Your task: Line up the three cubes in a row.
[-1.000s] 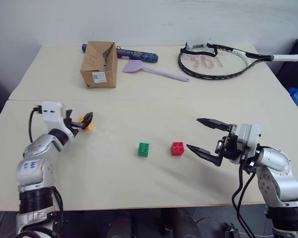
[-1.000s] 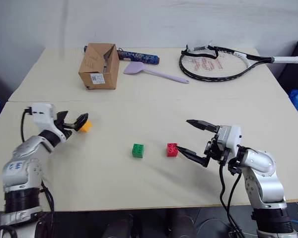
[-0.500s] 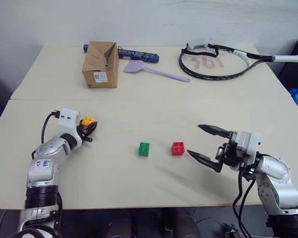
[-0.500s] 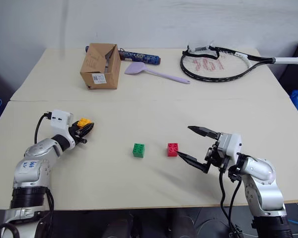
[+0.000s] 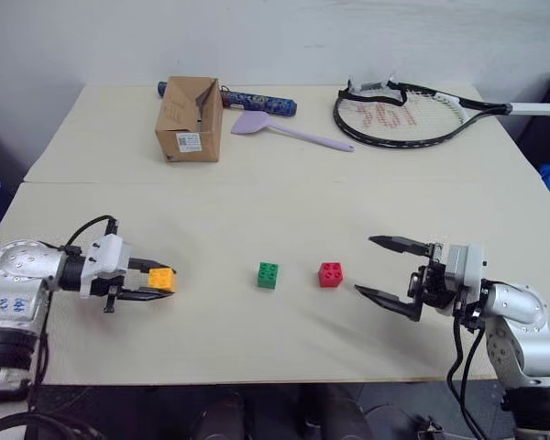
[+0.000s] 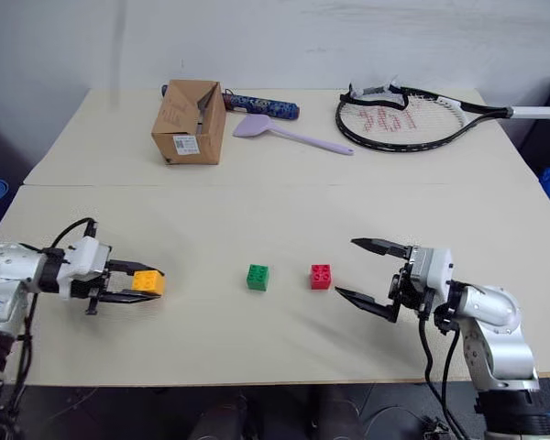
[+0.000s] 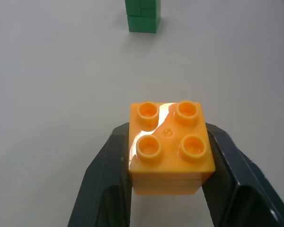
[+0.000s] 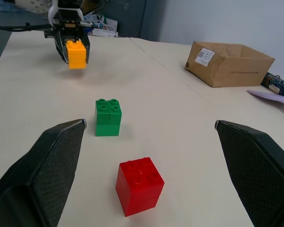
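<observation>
Yellow-orange plastic shows at the lower left of the head views: the yellow-orange cube (image 5: pixel 161 279) is clamped between the two black fingers of the left gripper (image 5: pixel 152 280), studs up and apparently held a little above the pale table (image 5: pixel 257 206). The green cube (image 5: pixel 268 275) stands near the lower middle of the frame and the red cube (image 5: pixel 330 274) just right of it, the two near each other but apart, roughly level with the held cube. At the lower right the right gripper (image 5: pixel 385 271) points toward the red cube with its fingers spread wide and nothing between them. Along the top of the frame lie a cardboard box (image 5: pixel 191 119), a lilac spatula (image 5: pixel 289 132) and a racket (image 5: pixel 412 112). In the left wrist view the fingers press both sides of the yellow-orange cube (image 7: pixel 170 146), and the green cube (image 7: pixel 142 16) sits at the top edge beyond it. In the right wrist view the red cube (image 8: pixel 139 185) lies low in the centre between the parted fingers, the green cube (image 8: pixel 108 117) above it, and the left gripper (image 8: pixel 71 40) holds its cube at the upper left, though whether it clears the table is hard to judge there.
</observation>
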Available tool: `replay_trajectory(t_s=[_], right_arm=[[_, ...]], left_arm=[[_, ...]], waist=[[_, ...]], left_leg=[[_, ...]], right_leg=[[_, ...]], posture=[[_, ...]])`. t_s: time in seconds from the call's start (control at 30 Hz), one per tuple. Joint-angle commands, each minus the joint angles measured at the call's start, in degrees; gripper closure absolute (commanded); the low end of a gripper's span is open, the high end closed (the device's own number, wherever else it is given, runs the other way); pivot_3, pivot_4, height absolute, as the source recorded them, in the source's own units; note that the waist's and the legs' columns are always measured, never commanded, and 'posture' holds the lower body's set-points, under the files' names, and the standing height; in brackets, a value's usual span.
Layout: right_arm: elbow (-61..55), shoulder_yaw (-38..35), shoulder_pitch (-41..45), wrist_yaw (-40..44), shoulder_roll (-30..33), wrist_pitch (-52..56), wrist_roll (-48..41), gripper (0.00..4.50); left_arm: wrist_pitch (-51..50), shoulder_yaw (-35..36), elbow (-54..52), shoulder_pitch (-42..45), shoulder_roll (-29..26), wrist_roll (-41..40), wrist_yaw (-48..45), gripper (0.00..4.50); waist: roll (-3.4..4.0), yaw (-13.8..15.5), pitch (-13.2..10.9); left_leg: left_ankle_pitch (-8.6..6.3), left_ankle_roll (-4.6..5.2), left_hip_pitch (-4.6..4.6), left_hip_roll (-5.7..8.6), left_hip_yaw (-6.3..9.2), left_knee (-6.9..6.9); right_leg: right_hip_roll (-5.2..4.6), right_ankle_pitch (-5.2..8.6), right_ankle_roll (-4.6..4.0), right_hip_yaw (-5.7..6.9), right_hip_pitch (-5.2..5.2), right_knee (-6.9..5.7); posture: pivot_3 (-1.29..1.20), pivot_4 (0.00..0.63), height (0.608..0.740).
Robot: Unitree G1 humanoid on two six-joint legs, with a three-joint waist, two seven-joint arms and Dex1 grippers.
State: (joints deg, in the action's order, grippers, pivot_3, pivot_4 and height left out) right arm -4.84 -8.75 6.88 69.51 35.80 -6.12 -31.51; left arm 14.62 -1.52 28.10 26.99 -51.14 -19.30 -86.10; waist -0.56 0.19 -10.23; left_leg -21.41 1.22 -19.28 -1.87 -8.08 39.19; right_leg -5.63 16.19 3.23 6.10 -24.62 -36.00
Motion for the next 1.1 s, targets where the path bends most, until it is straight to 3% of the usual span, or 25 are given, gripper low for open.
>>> replay_trajectory(t_s=[0.03, 0.27, 0.47, 0.77, 0.9, 1.1], right_arm=[[-0.9, -2.4, -0.9, 0.7, 1.5, 0.2, -1.2, 0.00], [-3.4, -3.6, -4.0, -0.2, 2.1, 0.8, -1.7, 0.00], [-4.4, -3.7, -5.0, -0.9, 2.1, 1.0, -1.3, 0.00], [-2.8, -4.4, -4.7, 0.5, 3.6, 0.4, -0.9, 0.00], [-1.8, -4.1, -4.0, 0.8, 3.4, 0.2, -0.7, 0.00], [-0.3, -4.8, -4.4, 2.6, 4.0, 0.0, -1.0, 0.00]], left_arm=[[4.2, -3.8, 4.6, 3.6, 1.6, -0.1, -6.4, 2.99], [5.4, -8.4, 8.1, 6.3, 3.4, -2.1, -6.4, 2.99], [5.5, -8.4, 10.1, 8.8, 7.1, -1.4, -6.4, 2.99], [6.4, -9.3, 11.7, 8.5, 8.2, 1.0, -5.5, 2.99], [4.6, -8.2, 11.8, 8.4, 8.0, 1.1, -4.8, 1.65], [4.3, -2.8, 7.4, 3.2, 3.6, -0.9, -2.5, 0.02]], waist=[[0.00, -0.2, 0.0], [-0.03, -0.6, 0.0], [-0.04, -0.2, 0.0], [-0.05, -0.4, 0.0], [-0.05, -0.3, 0.0], [-0.05, -0.5, 0.0]], left_leg=[[0.01, 0.02, -0.01, 0.00, -0.02, 0.00], [0.00, 0.08, -0.01, -0.03, -0.13, 0.00], [0.02, 0.14, -0.01, 0.03, -0.10, 0.05], [0.03, 0.14, -0.02, 0.01, -0.10, 0.04], [0.03, 0.15, -0.01, 0.02, -0.10, 0.05], [0.03, 0.14, -0.02, -0.01, -0.08, 0.04]], right_leg=[[0.01, 0.00, 0.01, -0.01, -0.01, -0.03], [0.12, -0.05, 0.09, 0.00, -0.03, -0.09], [0.04, -0.07, 0.13, -0.04, 0.00, -0.02], [0.08, -0.07, 0.13, -0.02, -0.01, -0.04], [0.07, -0.07, 0.13, -0.01, 0.00, -0.01], [0.07, -0.07, 0.13, -0.06, 0.00, -0.03]], posture=[[0.00, 0.150, 0.740], [0.00, 0.150, 0.740], [0.00, 0.150, 0.740], [0.00, 0.150, 0.740], [0.00, 0.150, 0.740], [0.00, 0.150, 0.740]])
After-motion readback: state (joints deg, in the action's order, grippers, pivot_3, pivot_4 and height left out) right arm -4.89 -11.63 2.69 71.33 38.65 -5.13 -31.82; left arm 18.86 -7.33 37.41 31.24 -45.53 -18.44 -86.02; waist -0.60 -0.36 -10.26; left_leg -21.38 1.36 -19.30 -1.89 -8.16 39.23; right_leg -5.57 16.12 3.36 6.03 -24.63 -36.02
